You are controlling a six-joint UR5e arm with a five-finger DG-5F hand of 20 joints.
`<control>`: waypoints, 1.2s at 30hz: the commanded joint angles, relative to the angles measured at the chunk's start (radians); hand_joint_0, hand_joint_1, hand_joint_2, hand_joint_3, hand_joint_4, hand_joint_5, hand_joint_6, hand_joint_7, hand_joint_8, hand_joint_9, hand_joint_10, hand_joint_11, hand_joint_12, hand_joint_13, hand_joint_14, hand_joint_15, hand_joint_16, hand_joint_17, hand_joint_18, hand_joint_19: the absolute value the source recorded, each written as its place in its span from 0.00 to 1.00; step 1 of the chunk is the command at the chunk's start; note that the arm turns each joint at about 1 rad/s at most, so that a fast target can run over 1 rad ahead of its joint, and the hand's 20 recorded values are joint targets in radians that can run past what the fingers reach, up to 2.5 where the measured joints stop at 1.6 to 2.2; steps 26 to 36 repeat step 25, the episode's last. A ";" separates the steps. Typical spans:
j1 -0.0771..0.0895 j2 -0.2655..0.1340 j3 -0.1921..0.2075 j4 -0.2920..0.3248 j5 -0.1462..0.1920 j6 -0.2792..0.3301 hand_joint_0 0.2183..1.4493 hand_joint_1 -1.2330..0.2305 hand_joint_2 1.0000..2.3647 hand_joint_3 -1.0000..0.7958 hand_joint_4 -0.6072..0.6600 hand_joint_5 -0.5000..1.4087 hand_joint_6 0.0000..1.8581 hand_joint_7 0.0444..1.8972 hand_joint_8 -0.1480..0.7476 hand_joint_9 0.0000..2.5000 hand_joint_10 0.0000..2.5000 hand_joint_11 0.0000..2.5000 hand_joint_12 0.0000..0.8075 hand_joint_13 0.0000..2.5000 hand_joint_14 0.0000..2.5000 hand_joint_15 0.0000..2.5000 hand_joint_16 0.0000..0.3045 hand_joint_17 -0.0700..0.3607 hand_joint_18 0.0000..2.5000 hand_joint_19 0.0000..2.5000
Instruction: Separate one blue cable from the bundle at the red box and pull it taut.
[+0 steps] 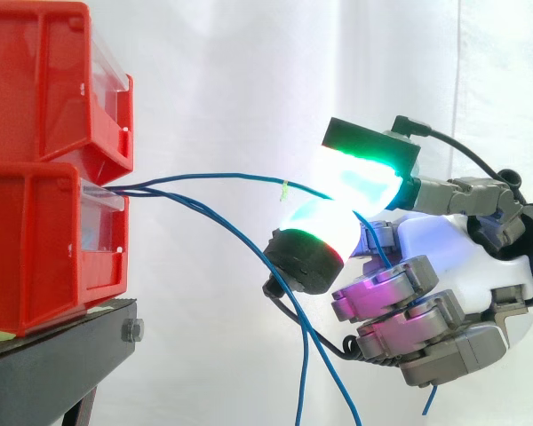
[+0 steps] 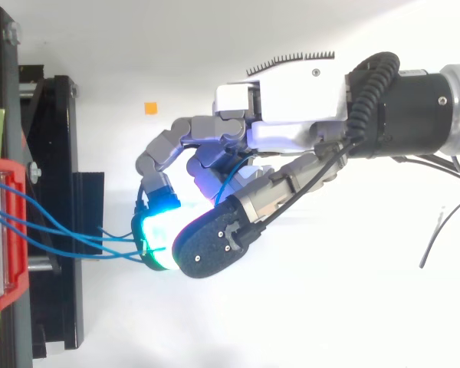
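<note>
The hand (image 1: 444,257) is closed, its two glowing pads (image 1: 364,182) pinching one blue cable (image 1: 222,175). That cable runs almost level from the pads to the lower red box (image 1: 35,248), while the others (image 1: 231,231) droop away below. So separation looks done. A slight arch in the cable suggests a little more pull is needed. The glow hides the exact contact, and the drooping cables are cut off below.

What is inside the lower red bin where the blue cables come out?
The blue cables run into the lower red bin over its clear front. Its walls hide their ends and anything else inside.
</note>
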 commanded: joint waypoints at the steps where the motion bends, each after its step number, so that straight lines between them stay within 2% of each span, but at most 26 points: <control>1: 0.000 -0.002 0.000 0.000 0.000 0.000 0.42 0.31 0.02 0.60 0.06 0.17 0.50 0.81 0.41 0.26 1.00 0.76 0.37 0.31 1.00 0.67 0.10 0.32 0.55 0.76; 36: 0.000 0.000 -0.001 0.000 0.000 0.000 0.42 0.31 0.02 0.59 0.05 0.17 0.50 0.81 0.41 0.26 1.00 0.75 0.37 0.31 1.00 0.66 0.10 0.31 0.55 0.77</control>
